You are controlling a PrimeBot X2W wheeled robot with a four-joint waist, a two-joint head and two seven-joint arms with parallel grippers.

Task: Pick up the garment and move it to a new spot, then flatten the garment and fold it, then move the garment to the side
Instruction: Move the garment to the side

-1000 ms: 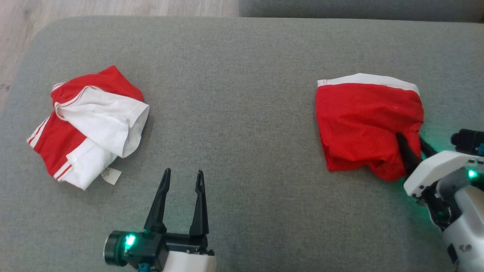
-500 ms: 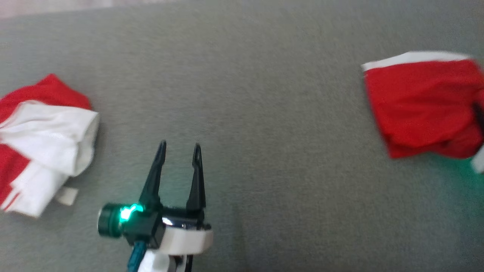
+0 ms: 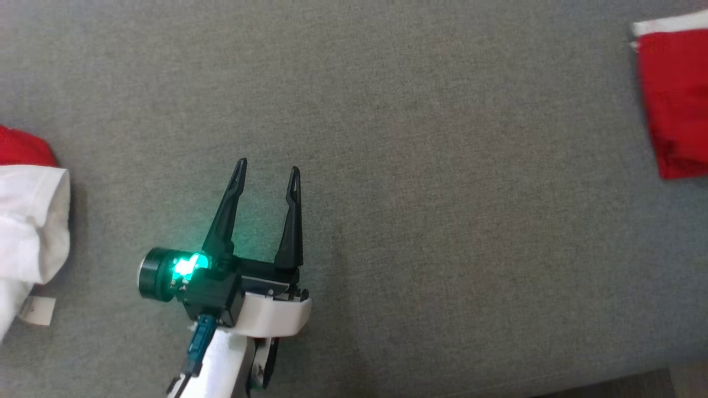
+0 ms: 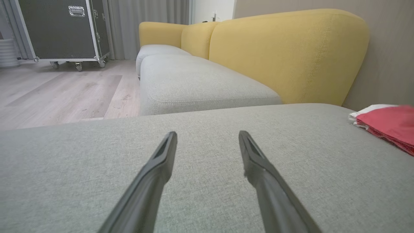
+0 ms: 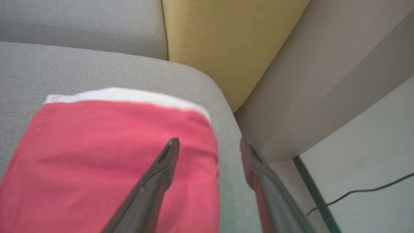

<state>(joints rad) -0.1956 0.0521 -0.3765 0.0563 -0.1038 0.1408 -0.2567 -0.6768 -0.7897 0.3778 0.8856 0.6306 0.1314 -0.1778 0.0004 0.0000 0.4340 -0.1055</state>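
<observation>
A folded red garment (image 3: 672, 99) with a white band lies on the grey cushion (image 3: 420, 166) at the head view's far right edge. In the right wrist view my right gripper (image 5: 208, 144) hovers open over the red garment's (image 5: 113, 155) right edge, close to the cushion's rim, with nothing between its fingers. My left gripper (image 3: 268, 168) stands open over bare cushion in the middle left, holding nothing. The left wrist view has the left gripper (image 4: 207, 134) low over the cushion, with the red garment (image 4: 388, 124) far to its right.
A crumpled red and white garment (image 3: 27, 221) with a small label lies at the left edge. A yellow sofa back (image 4: 284, 51) and more grey seats (image 4: 194, 81) stand beyond. A black wheeled case (image 4: 61, 30) is on the wood floor. A wall (image 5: 323, 64) stands just past the cushion's right edge.
The head camera has moved, so both garments now sit at the picture's edges. My right gripper, earlier dug into the red garment's lower corner, is off it and open. The left gripper stays open.
</observation>
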